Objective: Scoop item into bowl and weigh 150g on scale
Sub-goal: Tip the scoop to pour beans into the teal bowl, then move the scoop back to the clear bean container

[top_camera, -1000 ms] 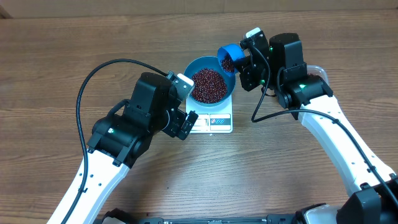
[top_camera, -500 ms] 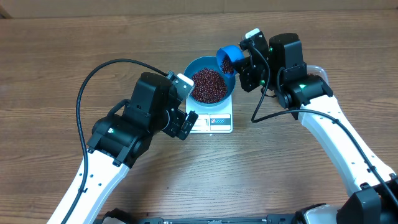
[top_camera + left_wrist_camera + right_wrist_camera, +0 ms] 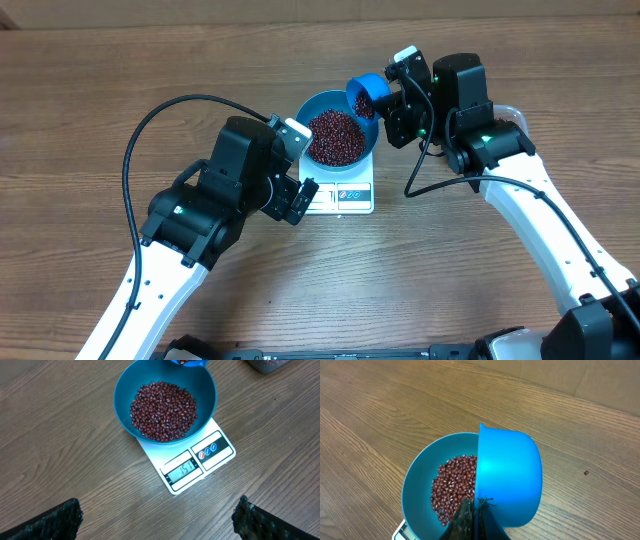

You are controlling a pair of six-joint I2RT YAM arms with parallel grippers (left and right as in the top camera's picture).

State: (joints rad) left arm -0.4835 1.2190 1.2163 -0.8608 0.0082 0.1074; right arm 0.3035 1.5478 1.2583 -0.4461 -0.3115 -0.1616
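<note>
Over bowl (image 3: pixel 125 395) rim | scoop (image 3: pixel 512 477) tipped sideways, mouth toward beans (image 3: pixel 162 410)

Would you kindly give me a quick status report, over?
Left gripper open, empty. Right gripper shut on scoop, tipped over bowl rim. Beans in bowl on scale, display near 151. Nothing blocking.

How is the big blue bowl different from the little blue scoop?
The bowl is wider than the scoop. The bowl sits upright on the scale; the scoop is tipped, held above the bowl's rim by the right gripper. Both are blue.
</note>
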